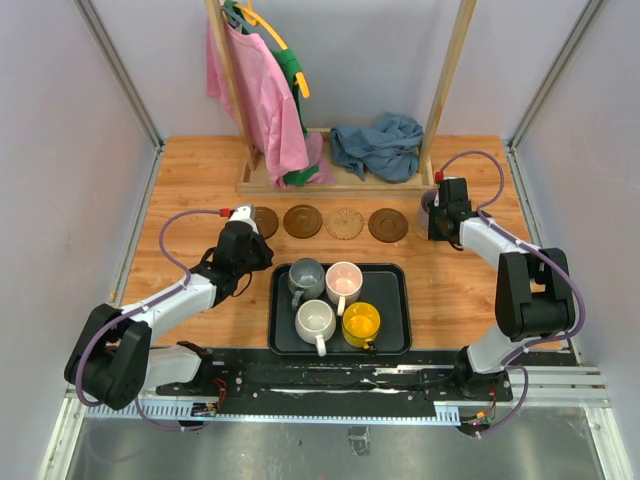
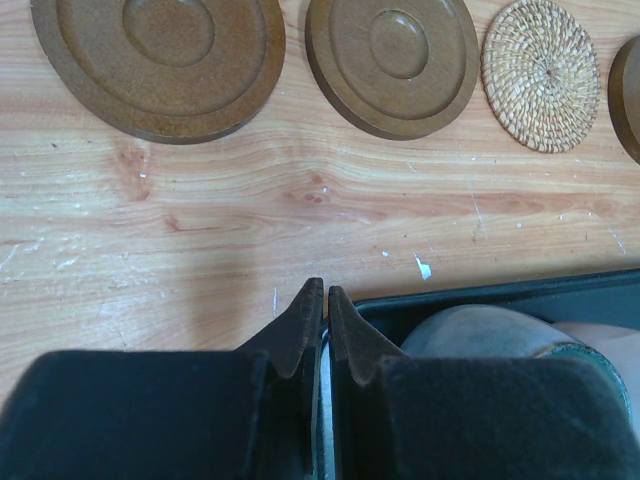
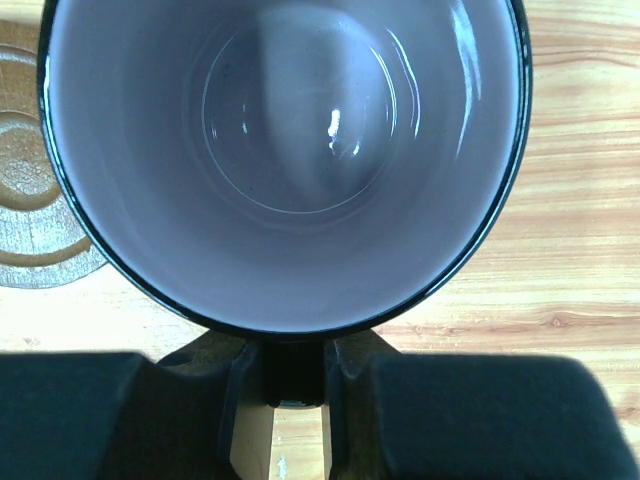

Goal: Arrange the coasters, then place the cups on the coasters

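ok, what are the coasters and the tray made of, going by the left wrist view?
Brown coasters: probably wood, matte, speckled, turned concentric rings. Pale coaster: woven rattan or straw, coiled weave. Tray: black, smooth rim with slight sheen; plastic likely, could be coated metal.

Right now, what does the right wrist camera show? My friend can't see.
A mug, pale lavender inside with a dark rim, fills the view from above, its handle pinched by the right end effector. A wooden table surrounds it, with a brown coaster at left.
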